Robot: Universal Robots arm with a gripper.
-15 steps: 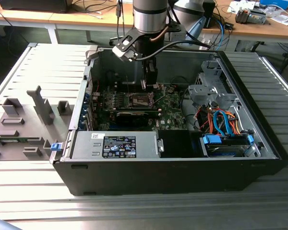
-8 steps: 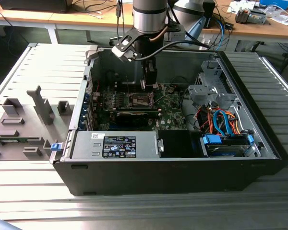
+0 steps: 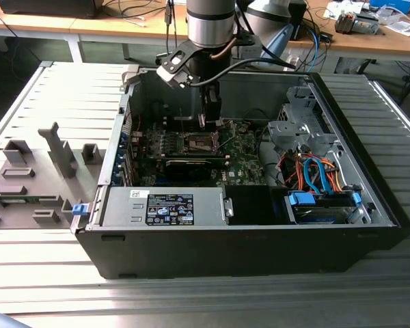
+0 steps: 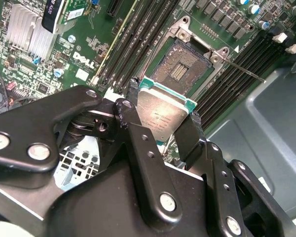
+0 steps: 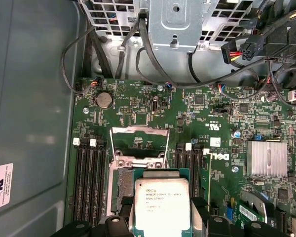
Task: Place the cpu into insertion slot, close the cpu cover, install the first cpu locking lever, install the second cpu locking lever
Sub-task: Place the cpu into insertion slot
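We see the end effector (image 4: 164, 104) pinching the cpu (image 4: 160, 121) by two opposite edges, its black fingers (image 4: 190, 138) pressed against the chip's sides. The cpu is held close over the insertion slot (image 4: 183, 69), whose dark contact field lies bare, so the chip is not seated. In the first wrist view the cpu cover (image 5: 138, 130) stands swung open beyond the slot. In the exterior view the arm reaches down into the open computer case (image 3: 225, 236), which lies on the slatted tabletop (image 3: 55, 287)
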